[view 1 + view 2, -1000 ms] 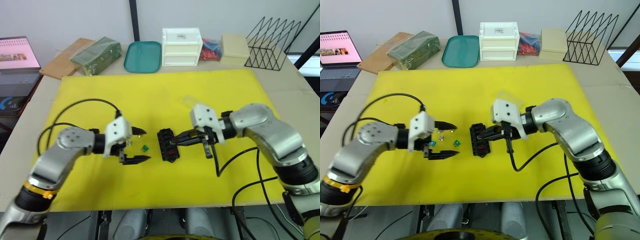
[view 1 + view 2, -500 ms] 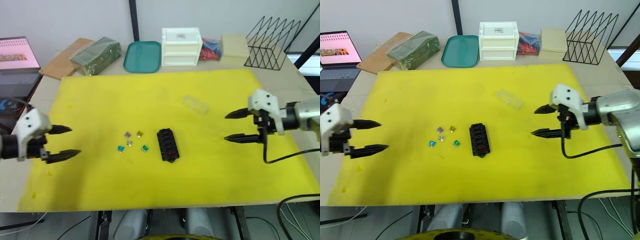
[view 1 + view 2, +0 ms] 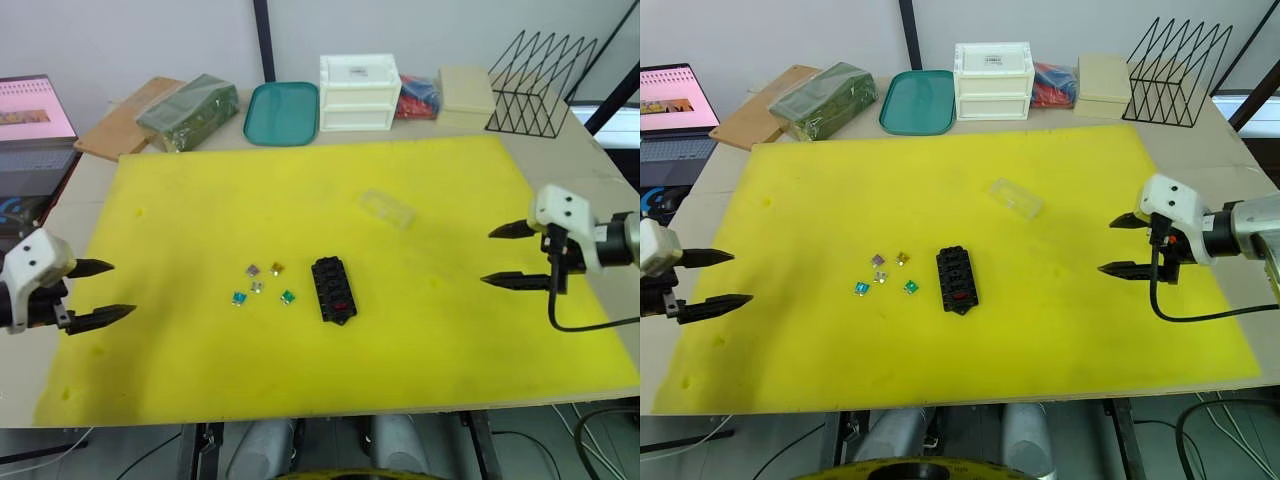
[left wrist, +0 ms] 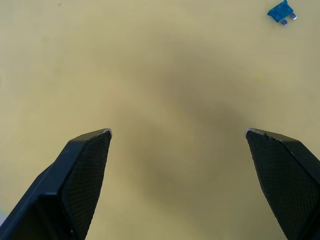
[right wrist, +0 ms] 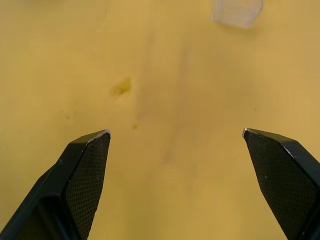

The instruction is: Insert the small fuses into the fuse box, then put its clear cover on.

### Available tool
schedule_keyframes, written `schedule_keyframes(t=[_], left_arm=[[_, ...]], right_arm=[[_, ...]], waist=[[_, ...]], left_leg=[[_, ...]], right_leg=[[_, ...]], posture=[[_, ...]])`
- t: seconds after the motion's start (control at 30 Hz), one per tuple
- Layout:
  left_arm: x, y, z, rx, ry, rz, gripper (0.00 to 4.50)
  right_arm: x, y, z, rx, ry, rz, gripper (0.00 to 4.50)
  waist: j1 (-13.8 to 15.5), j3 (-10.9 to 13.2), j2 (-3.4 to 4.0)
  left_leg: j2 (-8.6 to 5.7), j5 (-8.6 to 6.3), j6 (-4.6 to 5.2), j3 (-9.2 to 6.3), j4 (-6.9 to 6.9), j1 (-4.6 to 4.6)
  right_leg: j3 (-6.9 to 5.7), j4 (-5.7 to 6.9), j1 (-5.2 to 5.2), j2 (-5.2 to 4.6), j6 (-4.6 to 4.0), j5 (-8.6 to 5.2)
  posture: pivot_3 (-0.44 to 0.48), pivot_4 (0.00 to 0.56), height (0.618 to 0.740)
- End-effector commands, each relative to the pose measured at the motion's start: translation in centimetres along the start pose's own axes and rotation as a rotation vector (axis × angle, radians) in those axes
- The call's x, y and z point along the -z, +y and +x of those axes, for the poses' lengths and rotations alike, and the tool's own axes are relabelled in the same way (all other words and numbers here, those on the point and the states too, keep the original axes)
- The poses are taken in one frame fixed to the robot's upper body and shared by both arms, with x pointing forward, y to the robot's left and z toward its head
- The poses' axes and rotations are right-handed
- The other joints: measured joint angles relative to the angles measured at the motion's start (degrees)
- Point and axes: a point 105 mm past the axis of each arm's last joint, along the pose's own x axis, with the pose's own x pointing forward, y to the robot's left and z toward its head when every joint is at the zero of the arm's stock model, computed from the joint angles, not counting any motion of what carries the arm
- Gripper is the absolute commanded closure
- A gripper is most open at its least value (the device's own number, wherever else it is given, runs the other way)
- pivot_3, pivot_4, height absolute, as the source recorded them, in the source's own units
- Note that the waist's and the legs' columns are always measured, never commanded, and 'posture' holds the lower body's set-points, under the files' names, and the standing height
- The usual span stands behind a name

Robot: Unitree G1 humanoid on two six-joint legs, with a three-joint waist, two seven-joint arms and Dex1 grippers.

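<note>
1. The fuse box lies near the middle of the yellow mat, its long side running roughly from 12 to 6 o'clock. One slot holds a red fuse toward the box's 6 o'clock end; the other slots look dark.
2. Five loose small fuses lie in a cluster on the mat at about 9 o'clock from the box, near it but apart from it: a purple one, an amber one, a grey one, a teal one and a green one, the green one closest to the box.
3. The clear cover rests flat on the mat at about 1 o'clock from the box, well apart from it.
4. The left gripper hovers over the mat's 9 o'clock edge, its fingers spread wide and holding nothing. Its wrist view shows bare mat between the fingers and one blue-looking fuse far off.
5. The right gripper hangs over the mat's 3 o'clock side, fingers wide apart and empty. Its wrist view shows the cover ahead on the mat.
6. Beyond the mat, at 12 o'clock on the table, stand a teal tray, a white drawer unit, a beige box and a black wire rack.
</note>
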Motion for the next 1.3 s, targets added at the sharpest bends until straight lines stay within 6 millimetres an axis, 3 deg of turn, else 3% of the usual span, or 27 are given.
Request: schedule_keyframes(t=[0.03, 0.23, 0.37, 0.43, 0.57, 0.83, 0.97, 1.3], left_arm=[[-2.3, -0.6, 1.7, 0.026, -0.088, 0.023, 0.00], [-5.3, -3.7, 5.6, 0.212, -0.229, -0.137, 0.00], [-5.1, -5.9, 6.7, 0.384, -0.222, -0.349, 0.00], [-4.7, -5.9, 6.9, 0.424, -0.213, -0.471, 0.39], [-4.2, -4.9, 7.1, 0.455, -0.184, -0.699, 1.67], [-3.4, -4.3, 8.7, 0.499, -0.147, -0.962, 1.67], [-3.1, -4.3, 9.3, 0.504, -0.138, -1.004, 1.67], [-3.0, -6.6, 10.8, 0.596, -0.083, -1.022, 1.67]], right_arm=[[-4.4, 0.9, 0.9, -0.047, -0.122, -0.088, 0.02], [-10.3, 3.8, 3.4, -0.184, -0.302, -0.147, 0.02], [-12.6, 6.8, 5.4, -0.310, -0.352, -0.219, 0.02], [-13.2, 8.0, 6.1, -0.352, -0.366, -0.243, 0.00], [-13.9, 8.8, 6.6, -0.383, -0.381, -0.261, 0.00], [-14.1, 9.3, 7.0, -0.397, -0.386, -0.273, 0.00], [-14.1, 9.2, 7.0, -0.386, -0.389, -0.271, 0.00], [-13.9, 9.4, 7.1, -0.371, -0.379, -0.266, 0.00]], waist=[[0.0, 0.0, 0.01], [0.1, 0.0, -0.02], [0.0, 0.0, -0.04], [0.0, 0.0, -0.04], [0.2, 0.0, -0.05], [0.1, -0.1, -0.11], [0.0, -0.1, -0.11], [0.3, -0.1, -0.11]], left_leg=[[0.01, 0.00, 0.00, 0.00, 0.00, 0.00], [0.03, 0.01, -0.03, -0.03, 0.02, -0.03], [0.02, 0.00, -0.04, -0.04, 0.03, -0.03], [0.03, 0.00, -0.04, -0.06, 0.04, -0.03], [0.03, 0.02, -0.07, -0.08, 0.09, -0.02], [0.01, 0.03, -0.09, -0.10, 0.10, -0.02], [0.02, 0.03, -0.10, -0.09, 0.10, -0.01], [-0.02, 0.03, -0.10, -0.07, 0.10, -0.01]], right_leg=[[0.00, 0.00, 0.00, 0.01, 0.00, 0.00], [0.02, 0.00, -0.02, 0.04, -0.03, 0.03], [0.03, 0.01, -0.03, 0.05, -0.03, 0.04], [0.03, 0.03, -0.04, 0.07, -0.03, 0.04], [0.03, 0.09, -0.03, 0.11, -0.04, 0.04], [0.06, 0.08, -0.04, 0.14, -0.05, 0.05], [0.09, 0.09, -0.05, 0.14, -0.05, 0.05], [0.17, 0.10, -0.05, 0.12, -0.04, 0.06]], posture=[[0.000, 0.150, 0.740], [0.000, 0.150, 0.740], [0.000, 0.150, 0.740], [0.000, 0.150, 0.740], [0.000, 0.150, 0.740], [0.000, 0.150, 0.740], [0.000, 0.150, 0.740], [0.000, 0.150, 0.740]])
